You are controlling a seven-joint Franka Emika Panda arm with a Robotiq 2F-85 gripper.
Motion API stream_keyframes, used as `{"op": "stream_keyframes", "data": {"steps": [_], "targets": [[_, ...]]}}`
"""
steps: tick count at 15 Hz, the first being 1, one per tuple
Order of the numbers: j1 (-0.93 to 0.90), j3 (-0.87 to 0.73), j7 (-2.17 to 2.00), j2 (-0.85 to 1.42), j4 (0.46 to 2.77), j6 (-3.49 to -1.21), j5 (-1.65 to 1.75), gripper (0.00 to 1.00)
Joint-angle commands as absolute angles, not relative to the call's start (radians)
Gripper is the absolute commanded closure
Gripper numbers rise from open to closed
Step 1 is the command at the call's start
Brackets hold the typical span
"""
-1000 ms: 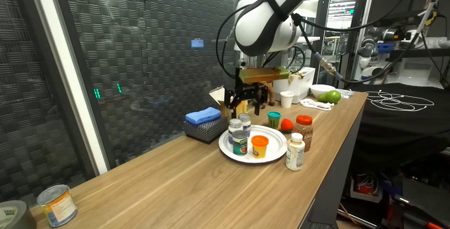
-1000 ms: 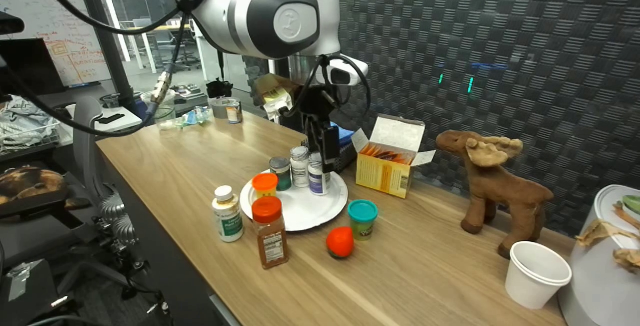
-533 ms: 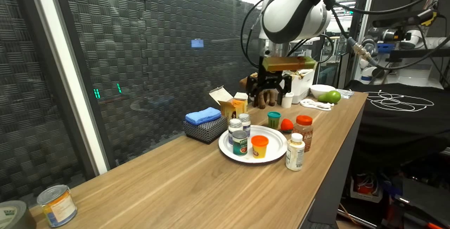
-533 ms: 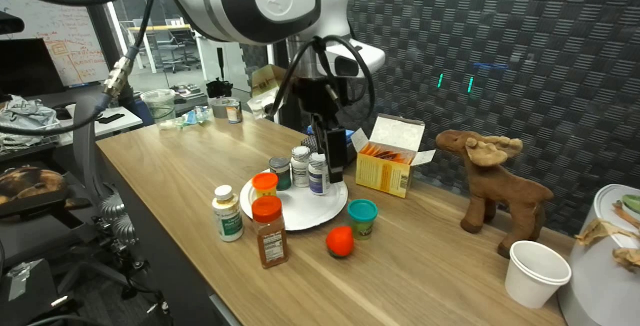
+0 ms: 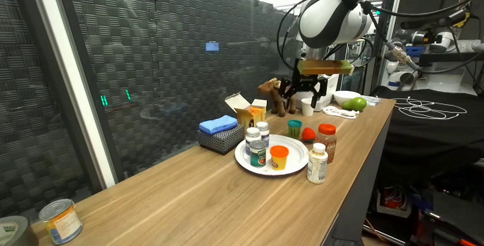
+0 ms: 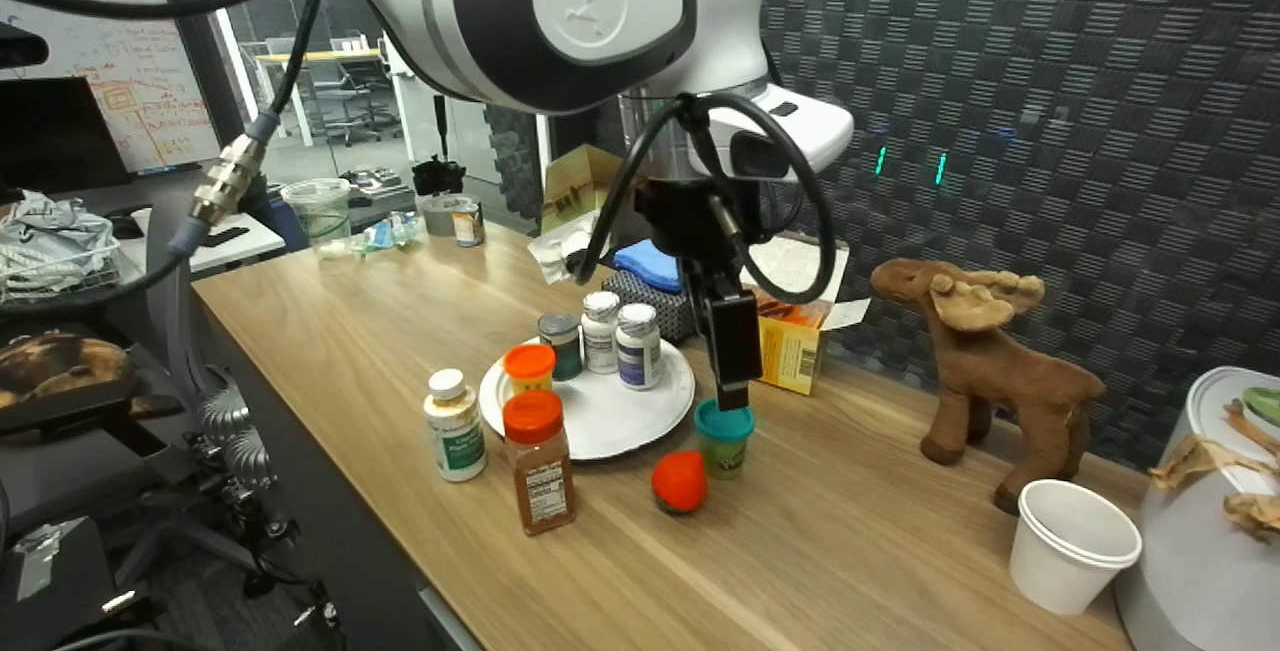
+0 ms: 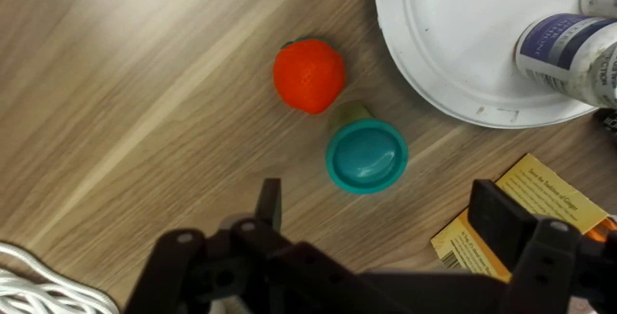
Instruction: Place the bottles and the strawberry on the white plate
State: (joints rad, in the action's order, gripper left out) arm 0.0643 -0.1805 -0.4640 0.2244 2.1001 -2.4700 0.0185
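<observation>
Six bottles (image 6: 638, 356) stand upright: on the plate (image 5: 297, 155) two white-capped and one orange-capped (image 5: 279, 162), along with one can (image 5: 258, 156); near the plate, on the bench (image 5: 181, 200), one white-capped (image 5: 317, 166), one red-capped (image 6: 543, 486) and one teal-capped (image 7: 367, 157). One strawberry (image 7: 309, 75) lies near the plate's rim, just beside the teal-capped bottle and lower than the claw (image 5: 301, 101), which hangs released, its two fingers (image 7: 501, 222) spread wide. The can and the orange-capped bottle show only in the exterior views. In an exterior view the claw overlaps the teal cap, which the wrist view shows whole.
</observation>
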Motion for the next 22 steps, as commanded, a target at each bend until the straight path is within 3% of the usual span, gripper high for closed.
{"op": "stream_keyframes", "data": {"steps": [1, 15, 16, 22], "targets": [[0.072, -0.180, -0.450, 0.278, 2.036, -2.462, 0.019, 0.00], [0.077, -0.180, -0.426, 0.404, 1.960, -2.465, -0.011, 0.00], [0.078, -0.180, -0.426, 0.405, 1.959, -2.465, -0.012, 0.21], [0.087, -0.172, -0.414, 0.401, 1.970, -2.474, -0.041, 0.65]]}}
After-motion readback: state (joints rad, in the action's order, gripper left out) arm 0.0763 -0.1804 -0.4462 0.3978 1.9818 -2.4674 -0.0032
